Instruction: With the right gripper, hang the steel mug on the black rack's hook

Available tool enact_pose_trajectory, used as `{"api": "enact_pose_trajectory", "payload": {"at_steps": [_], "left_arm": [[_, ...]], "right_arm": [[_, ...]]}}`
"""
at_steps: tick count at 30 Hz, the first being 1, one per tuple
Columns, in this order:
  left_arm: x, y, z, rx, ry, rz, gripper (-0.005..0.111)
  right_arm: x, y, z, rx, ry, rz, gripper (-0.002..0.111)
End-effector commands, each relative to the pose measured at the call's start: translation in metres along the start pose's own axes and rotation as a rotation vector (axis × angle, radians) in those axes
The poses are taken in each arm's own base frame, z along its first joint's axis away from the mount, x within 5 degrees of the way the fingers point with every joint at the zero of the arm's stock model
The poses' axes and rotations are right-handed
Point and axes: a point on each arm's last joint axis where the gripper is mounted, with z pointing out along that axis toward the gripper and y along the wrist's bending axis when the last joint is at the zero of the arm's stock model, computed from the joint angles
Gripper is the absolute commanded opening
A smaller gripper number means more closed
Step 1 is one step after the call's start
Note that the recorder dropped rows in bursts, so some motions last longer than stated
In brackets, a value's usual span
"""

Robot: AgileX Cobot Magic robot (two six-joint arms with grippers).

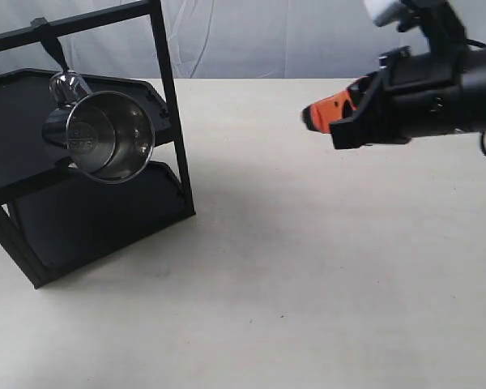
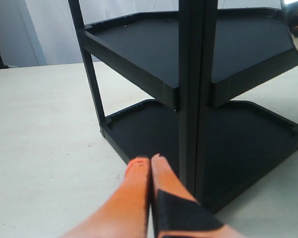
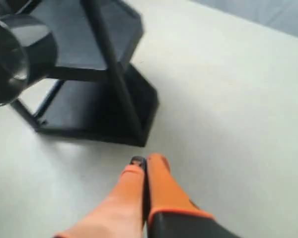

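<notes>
One steel mug point(image 1: 105, 134) hangs from the single hook point(image 1: 55, 50) on the black rack point(image 1: 168, 105), mouth outward, axis near level. My right end effector point(image 1: 312, 116) is pinched closed, empty, well apart.

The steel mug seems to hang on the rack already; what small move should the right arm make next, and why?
Probably pull the right end effector a little farther from the black rack. The steel mug hangs by its handle from the hook under the top crossbar. The end effector is shut, empty and well clear of the mug, so nothing seems left to grasp.
</notes>
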Motion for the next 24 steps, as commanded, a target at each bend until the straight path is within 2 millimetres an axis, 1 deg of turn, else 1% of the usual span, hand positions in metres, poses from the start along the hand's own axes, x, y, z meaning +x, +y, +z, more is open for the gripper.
{"api": "enact_pose_trajectory", "payload": {"at_steps": [1, 2, 4, 6, 10, 16, 19, 21, 24], "left_arm": [[-0.001, 0.000, 0.000, 0.000, -0.006, 0.002, 0.000], [-0.001, 0.000, 0.000, 0.000, -0.006, 0.002, 0.000], [-0.001, 0.000, 0.000, 0.000, -0.006, 0.002, 0.000], [-0.001, 0.000, 0.000, 0.000, -0.006, 0.002, 0.000], [-0.001, 0.000, 0.000, 0.000, -0.006, 0.002, 0.000], [-0.001, 0.000, 0.000, 0.000, -0.006, 0.002, 0.000], [-0.001, 0.000, 0.000, 0.000, -0.006, 0.002, 0.000], [-0.001, 0.000, 0.000, 0.000, -0.006, 0.002, 0.000], [-0.001, 0.000, 0.000, 0.000, -0.006, 0.004, 0.000]], "right_arm": [[0.013, 0.004, -0.046, 0.291, -0.199, 0.161, -0.001], [0.016, 0.007, -0.055, 0.323, -0.243, 0.201, -0.001], [0.022, 0.016, -0.069, 0.320, -0.298, 0.252, -0.001], [0.025, 0.025, -0.080, 0.311, -0.333, 0.232, -0.001], [0.021, 0.038, -0.100, 0.306, -0.421, 0.189, -0.001], [0.019, 0.050, -0.119, 0.311, -0.509, 0.148, -0.001], [0.019, 0.050, -0.130, 0.385, -0.560, 0.083, -0.001], [0.026, 0.051, -0.138, 0.435, -0.595, 0.066, -0.001], [0.047, 0.051, -0.148, 0.508, -0.636, 0.073, -0.001]]}}
